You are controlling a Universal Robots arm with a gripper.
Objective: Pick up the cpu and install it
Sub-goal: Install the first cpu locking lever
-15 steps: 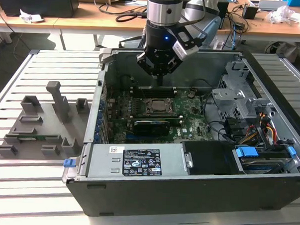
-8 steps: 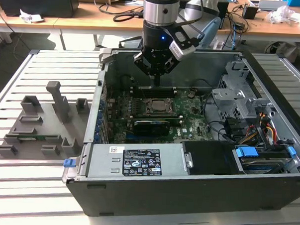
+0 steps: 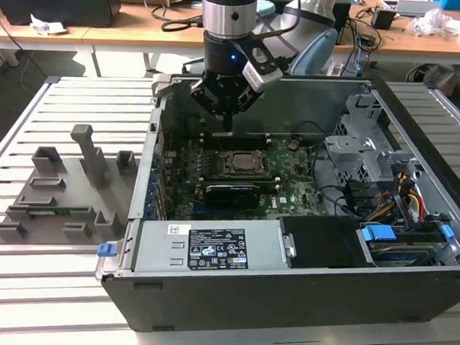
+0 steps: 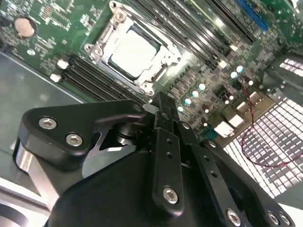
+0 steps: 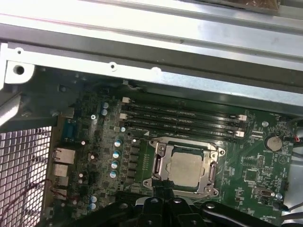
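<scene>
Shows an open computer case (image 3: 408,287) lying on its side on a table of pale metal slats (image 3: 65,96), motherboard (image 3: 291,183) facing up so that the arm can reach in from above. Hangs the gripper (image 3: 227,120) inside the case, just above the board and beside the far edge of the socket. Brings the black fingers (image 4: 163,106) together to a single narrow tip, closed, with nothing seen between them.

Places the cpu (image 5: 186,168) flat in the metal-framed socket (image 5: 160,163), silvery top up, square with the frame and apart from the fingertips in both wrist views. Suggests, judging by that fit, that the chip is seated where it belongs; cannot tell whether the frame is latched.

Lines up empty memory slots (image 5: 182,116) along one side of the socket and a long black card (image 3: 233,192) on the other. Sets a labelled power supply (image 3: 211,248) along the near wall and a drive cage (image 3: 361,148) toward the exterior view's right.

Leaves a grey moulded parts holder (image 3: 61,188) on the slats at the exterior view's left, right beside the case. Backs the scene with wooden desks (image 3: 106,29) carrying cables and small clutter.
</scene>
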